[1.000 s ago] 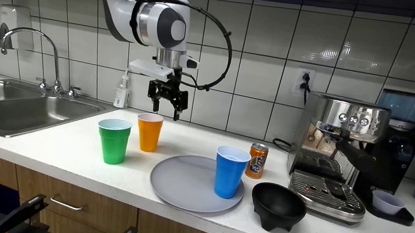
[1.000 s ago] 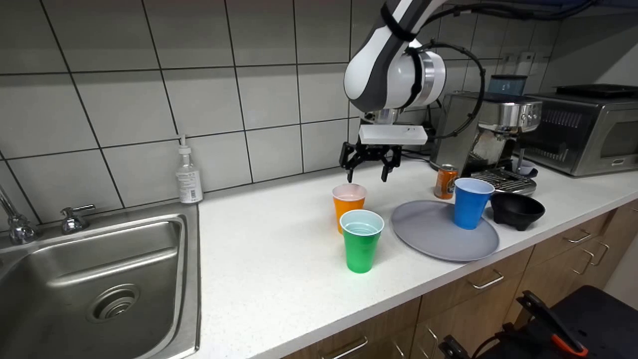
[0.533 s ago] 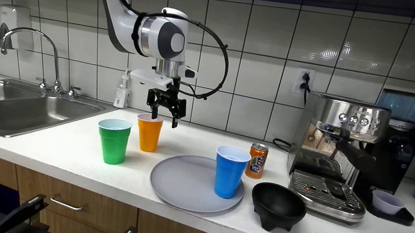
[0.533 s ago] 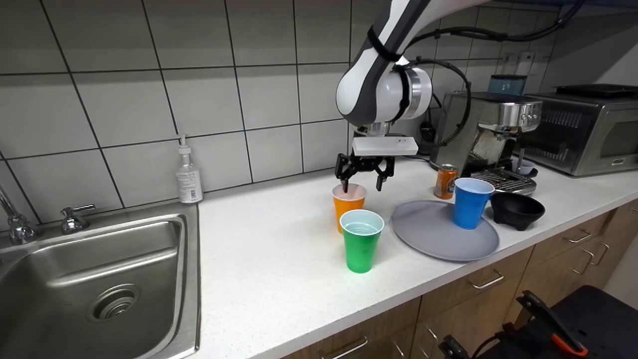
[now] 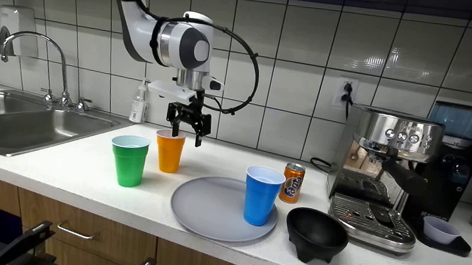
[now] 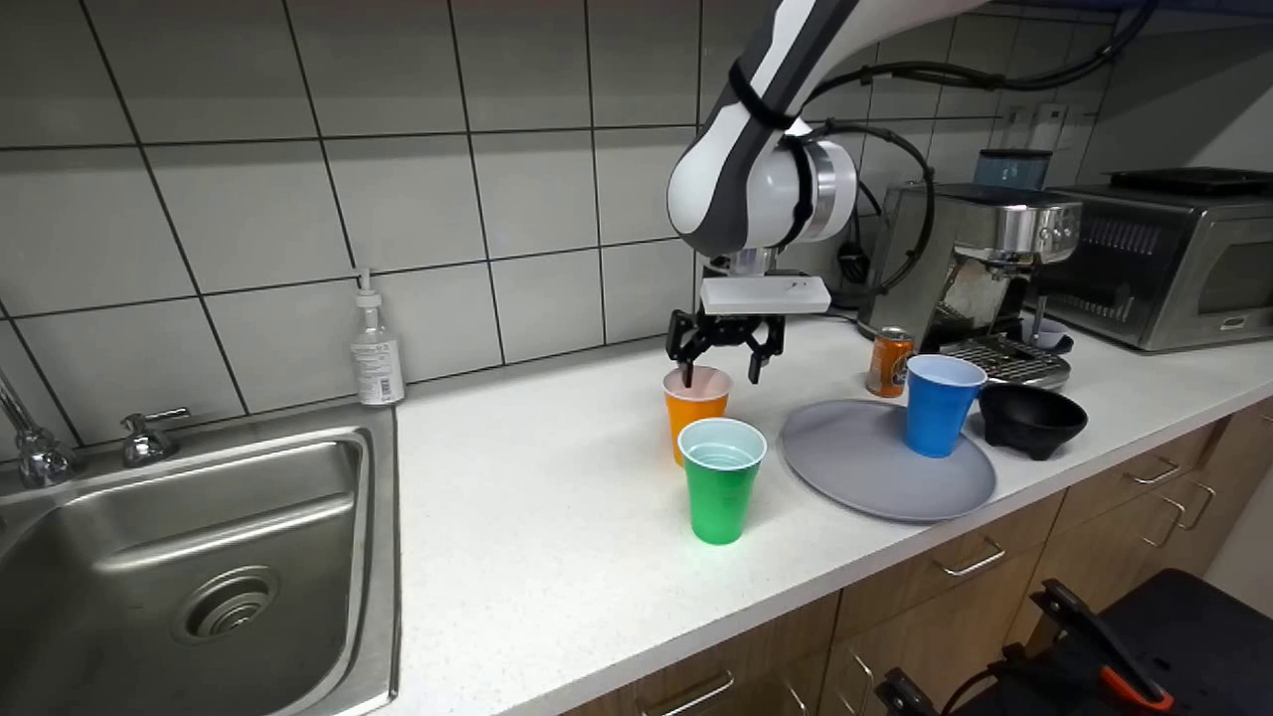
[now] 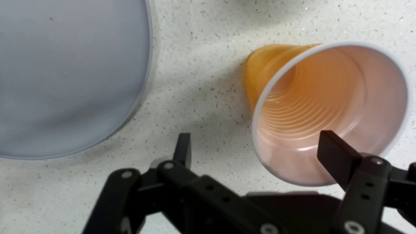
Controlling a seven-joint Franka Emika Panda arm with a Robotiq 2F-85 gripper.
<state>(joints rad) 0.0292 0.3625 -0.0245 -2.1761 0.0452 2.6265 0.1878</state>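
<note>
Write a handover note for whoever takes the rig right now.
Hand: open, holding nothing. In the wrist view one finger overlaps the mouth of the orange cup; I cannot tell whether it is inside or above.
Things: orange cup upright on the counter, green cup near it; blue cup upright on the gray plate.
Done: the hand is at the orange cup, jaws apart.
To do: the orange cup is not yet gripped; lining up the fingers with its wall would likely come first.
</note>
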